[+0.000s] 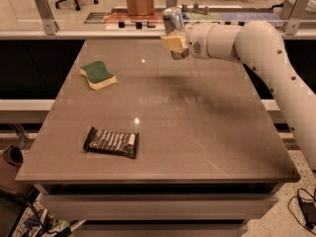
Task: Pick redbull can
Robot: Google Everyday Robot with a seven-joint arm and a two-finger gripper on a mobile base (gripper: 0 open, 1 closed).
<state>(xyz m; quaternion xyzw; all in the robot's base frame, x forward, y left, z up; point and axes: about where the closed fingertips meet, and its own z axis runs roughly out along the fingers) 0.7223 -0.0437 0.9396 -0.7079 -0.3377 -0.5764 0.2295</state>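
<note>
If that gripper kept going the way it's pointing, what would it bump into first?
Likely nothing nearby. The gripper, holding the can above the table, points toward the picture's left; the sponge lies lower and nearer the camera, though depth is unclear.

A grey-brown table (207,132) carries a green sponge (98,74) near its far left corner and a dark snack bar (111,142) near the front left. Above its far edge hangs the gripper (174,43), clamping the redbull can (173,19).
</note>
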